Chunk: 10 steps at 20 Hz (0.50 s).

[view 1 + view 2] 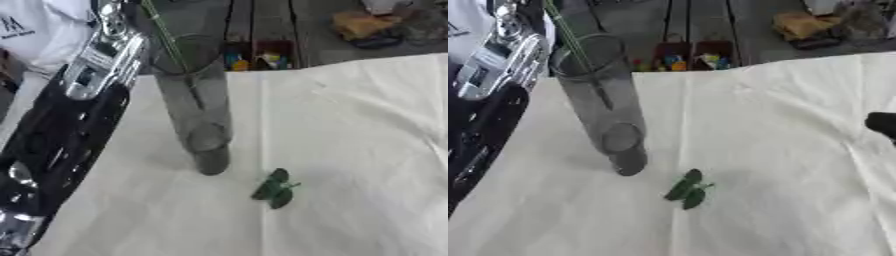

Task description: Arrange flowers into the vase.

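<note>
A tall clear glass vase (199, 110) stands on the white cloth (350, 130), left of centre. A thin green stem (576, 46) slants down from the top edge into the vase's mouth, and its lower end hangs inside the glass. My left arm (61, 130) rises along the left side. Its silver wrist is beside the vase's rim, and the left hand (108, 15) is cut off at the top edge near the stem. A small green leaf sprig (275, 189) lies on the cloth in front of the vase. A black bit of my right hand (882, 125) shows at the right edge.
Beyond the table's far edge stand dark boxes with small colourful items (259, 58), and a brown bundle (360, 23) lies on the floor further back. The cloth is wrinkled on the right half.
</note>
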Motion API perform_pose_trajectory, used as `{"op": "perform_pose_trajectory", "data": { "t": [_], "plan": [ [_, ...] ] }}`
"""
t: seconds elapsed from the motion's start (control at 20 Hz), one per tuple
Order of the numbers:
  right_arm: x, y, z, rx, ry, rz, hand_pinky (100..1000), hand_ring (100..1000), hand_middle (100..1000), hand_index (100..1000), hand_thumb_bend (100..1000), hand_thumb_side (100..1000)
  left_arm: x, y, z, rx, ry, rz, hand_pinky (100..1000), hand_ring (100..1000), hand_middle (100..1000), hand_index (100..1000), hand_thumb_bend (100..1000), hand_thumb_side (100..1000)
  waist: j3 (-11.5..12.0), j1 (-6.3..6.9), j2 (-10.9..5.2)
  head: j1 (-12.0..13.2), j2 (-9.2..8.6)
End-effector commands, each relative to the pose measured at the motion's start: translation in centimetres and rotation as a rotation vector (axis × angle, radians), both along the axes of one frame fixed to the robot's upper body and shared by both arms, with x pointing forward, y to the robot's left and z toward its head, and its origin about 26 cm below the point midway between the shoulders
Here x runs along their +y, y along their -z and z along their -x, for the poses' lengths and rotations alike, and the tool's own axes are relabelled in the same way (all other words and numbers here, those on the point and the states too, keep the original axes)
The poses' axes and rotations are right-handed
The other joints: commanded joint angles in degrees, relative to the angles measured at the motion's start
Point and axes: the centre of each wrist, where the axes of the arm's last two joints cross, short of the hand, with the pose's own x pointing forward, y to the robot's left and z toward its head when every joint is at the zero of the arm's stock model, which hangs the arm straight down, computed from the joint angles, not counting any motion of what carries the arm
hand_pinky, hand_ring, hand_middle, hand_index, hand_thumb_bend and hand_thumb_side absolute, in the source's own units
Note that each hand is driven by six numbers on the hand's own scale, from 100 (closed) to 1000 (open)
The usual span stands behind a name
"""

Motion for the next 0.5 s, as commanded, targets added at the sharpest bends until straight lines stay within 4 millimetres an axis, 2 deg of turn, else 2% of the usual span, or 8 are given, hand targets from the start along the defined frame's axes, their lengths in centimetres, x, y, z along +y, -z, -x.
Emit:
{"op": "perform_pose_trajectory", "data": {
  "t": [0.05,0.5],
  "plan": [
    [-0.1,-0.53,0.25,-0.019,0.01,0.006,768,723,605,759,100,1000,0.29,-0.94,0.41,-0.025,-0.009,-0.023,100,297,168,100,100,998,0.0,-0.24,-1.08,0.0,-0.72],
    [-0.06,-0.46,0.26,-0.006,0.014,0.004,771,724,604,760,100,1000,-0.13,-0.82,0.55,-0.026,-0.007,-0.069,100,373,283,100,100,989,-0.2,0.01,-1.07,-0.2,-0.92]
  ]
}}
